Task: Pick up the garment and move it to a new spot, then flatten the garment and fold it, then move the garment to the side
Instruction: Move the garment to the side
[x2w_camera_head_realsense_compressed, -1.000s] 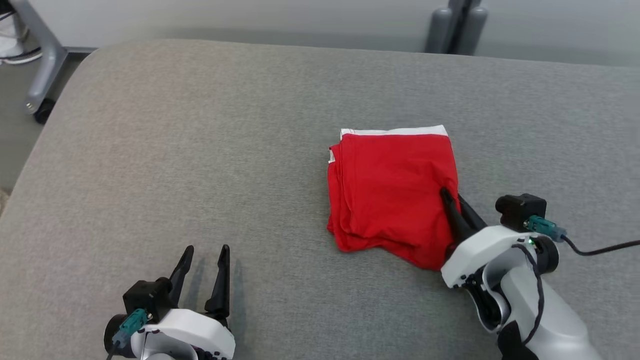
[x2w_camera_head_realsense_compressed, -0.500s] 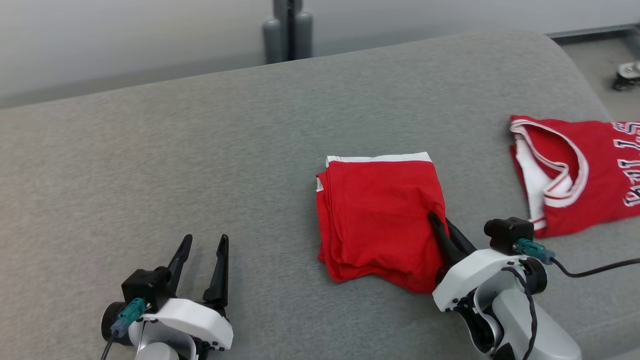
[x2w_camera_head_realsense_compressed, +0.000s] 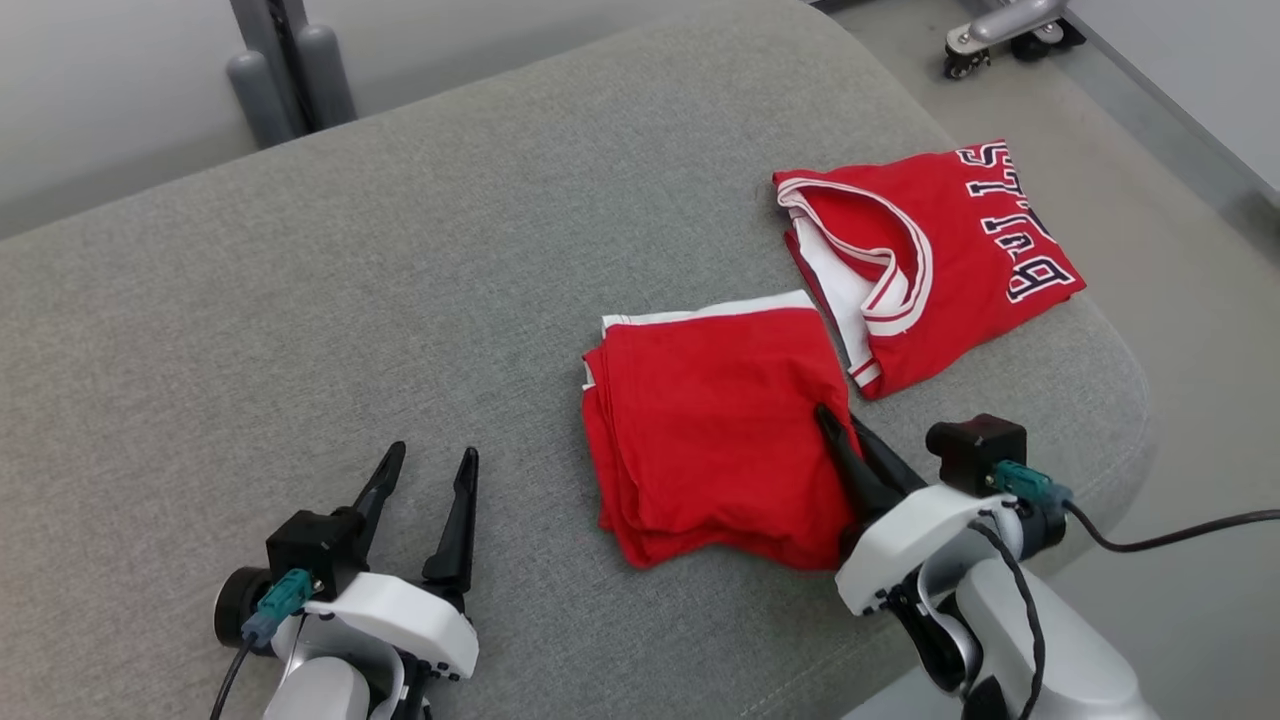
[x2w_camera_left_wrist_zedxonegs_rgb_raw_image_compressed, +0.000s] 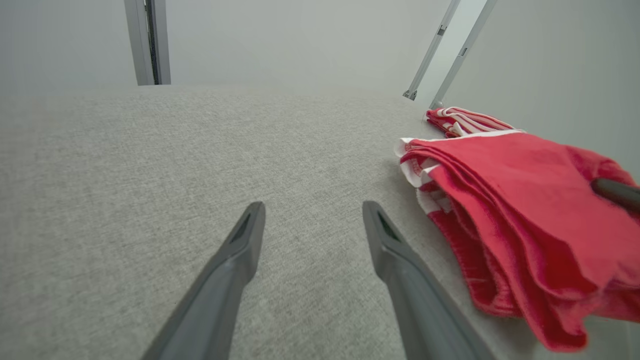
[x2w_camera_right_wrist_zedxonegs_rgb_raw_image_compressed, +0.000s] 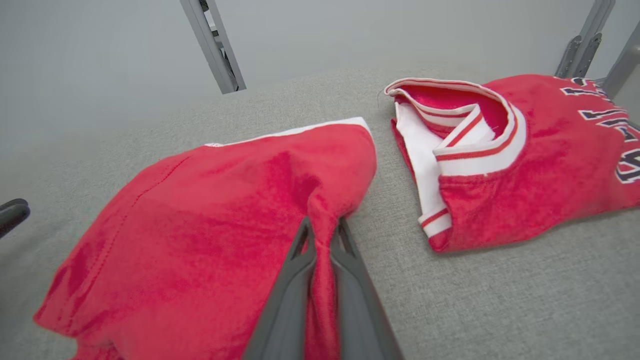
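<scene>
Your right gripper (x2w_camera_right_wrist_zedxonegs_rgb_raw_image_compressed: 324, 225) is pinched closed on a raised ridge of cloth at the near right corner of the folded red garment (x2w_camera_head_realsense_compressed: 710, 430), a soft, flat stack with a white band along its far edge. The stack lies on the grey woven-fabric cushion (x2w_camera_head_realsense_compressed: 400, 250), right of centre in the head view. From the wrist view I cannot tell whether the jaws have caught every layer or only the top fold, since the lower layers are hidden under the ridge.

The fold looks done, so I judge the step in hand to be moving the garment aside. Treat the grip as a partial one:

- Slide the stack low across the cushion instead of lifting it high, so that loose layers do not peel open.
- Pull slowly and in line with the fingers, because a sideways drag will probably skew the layered left edge.

Just beyond the far right corner lies a red jersey with white trim and dark lettering (x2w_camera_head_realsense_compressed: 950, 250). Stop short of it and well inside the cushion's rounded right edge.

Your left gripper (x2w_camera_head_realsense_compressed: 432, 455) is spread wide over bare cushion, well apart from the garment, and could pin the stack if it shifts.
</scene>
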